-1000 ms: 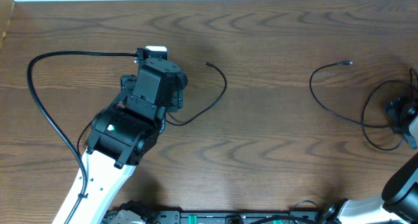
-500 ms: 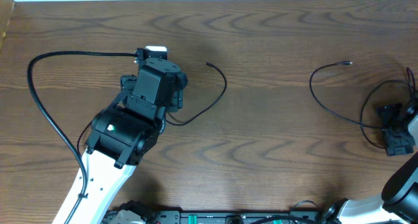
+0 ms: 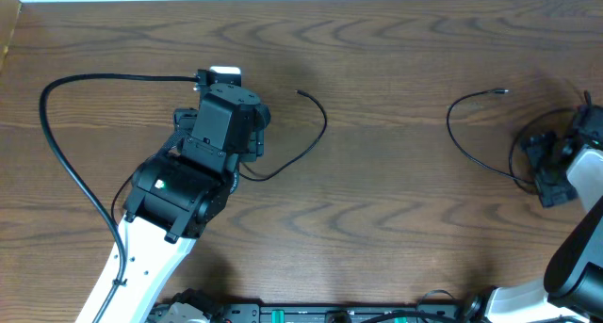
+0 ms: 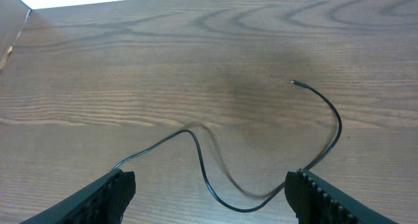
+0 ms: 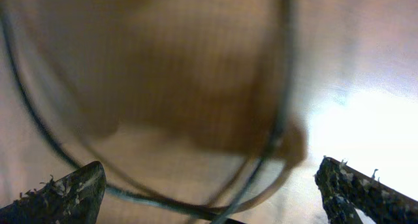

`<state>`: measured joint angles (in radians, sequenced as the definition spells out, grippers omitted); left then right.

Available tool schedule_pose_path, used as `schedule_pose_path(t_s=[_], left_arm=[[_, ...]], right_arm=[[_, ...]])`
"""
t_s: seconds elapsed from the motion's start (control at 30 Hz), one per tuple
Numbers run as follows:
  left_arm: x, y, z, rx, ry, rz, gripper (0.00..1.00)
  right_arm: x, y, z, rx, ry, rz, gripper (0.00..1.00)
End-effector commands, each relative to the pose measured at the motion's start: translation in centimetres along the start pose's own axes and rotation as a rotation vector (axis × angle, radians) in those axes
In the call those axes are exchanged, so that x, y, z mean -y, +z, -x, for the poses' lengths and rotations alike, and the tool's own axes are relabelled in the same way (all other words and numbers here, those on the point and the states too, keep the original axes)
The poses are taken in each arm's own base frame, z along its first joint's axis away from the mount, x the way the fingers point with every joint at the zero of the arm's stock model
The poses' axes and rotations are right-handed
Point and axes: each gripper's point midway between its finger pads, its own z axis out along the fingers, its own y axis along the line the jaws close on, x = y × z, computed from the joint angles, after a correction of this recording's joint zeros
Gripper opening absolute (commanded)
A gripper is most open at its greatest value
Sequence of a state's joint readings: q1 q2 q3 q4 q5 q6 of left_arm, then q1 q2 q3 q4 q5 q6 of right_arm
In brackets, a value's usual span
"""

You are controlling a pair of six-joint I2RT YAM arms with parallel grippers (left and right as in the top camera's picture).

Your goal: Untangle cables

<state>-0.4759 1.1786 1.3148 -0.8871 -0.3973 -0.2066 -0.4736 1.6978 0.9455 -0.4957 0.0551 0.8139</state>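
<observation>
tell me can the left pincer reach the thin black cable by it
Probably yes: the left pincer is open and the thin black cable lies loose on the table below it, uncovered.

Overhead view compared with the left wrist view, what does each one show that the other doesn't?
Only overhead: a second thin black cable at the right, the right end effector near it, and the thick lead looping left. Only left wrist: the left end effector's fingers spread wide, nothing between them. Both: the curved thin black cable with its free plug end, on the wooden table.
</observation>
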Motion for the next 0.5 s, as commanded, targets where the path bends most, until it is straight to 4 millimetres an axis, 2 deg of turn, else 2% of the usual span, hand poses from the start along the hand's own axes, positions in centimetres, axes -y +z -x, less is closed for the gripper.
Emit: schedule_pose_path(t_s=[0.0, 0.1, 0.23, 0.37, 0.47], left_arm=[[-0.1, 0.0, 0.2, 0.003, -0.006, 0.004, 0.79], [-0.1, 0.0, 0.2, 0.003, -0.006, 0.004, 0.79], [-0.1, 0.0, 0.2, 0.003, -0.006, 0.004, 0.79], [-0.1, 0.0, 0.2, 0.003, -0.006, 0.004, 0.79], [-0.1, 0.0, 0.2, 0.003, -0.006, 0.004, 0.79]], right_arm=[[-1.4, -0.2, -0.1, 0.029, -0.17, 0.028, 0.99], [-2.1, -0.2, -0.1, 0.05, -0.284, 0.037, 0.99], [-2.0, 0.0, -0.3, 0.047, -0.333, 0.029, 0.99], [-1.3, 0.8, -0.9, 0.024, -0.335, 0.01, 0.99], [-0.2, 2.1, -2.0, -0.008, -0.338, -0.017, 0.99]])
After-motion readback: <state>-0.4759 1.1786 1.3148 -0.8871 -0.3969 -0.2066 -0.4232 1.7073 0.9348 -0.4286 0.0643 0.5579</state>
